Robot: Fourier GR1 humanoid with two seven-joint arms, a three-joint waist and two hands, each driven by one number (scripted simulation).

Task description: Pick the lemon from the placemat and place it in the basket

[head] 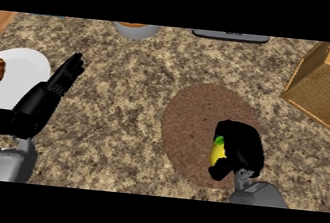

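Lemon (217,151) sits over the brown placemat (189,121), the right robot hand (240,147) curled round it, so grasping looks done while carrying it to the basket (326,89) remains; the left robot hand (43,99) rests open.

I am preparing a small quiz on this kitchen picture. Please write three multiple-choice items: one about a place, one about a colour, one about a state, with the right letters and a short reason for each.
1. Where is the basket?
A. at the counter's right edge
B. on the placemat
C. beside the white plate

2. What colour is the placemat?
A. blue
B. brown
C. white

3. What is the right hand doing?
A. resting open, fingers up
B. curled round the lemon
C. touching the croissant

Answers:
1 A: the basket stands at the right, apart from the placemat.
2 B: the round mat is brown.
3 B: its fingers curl round the yellow lemon over the placemat; the left hand is the open one.
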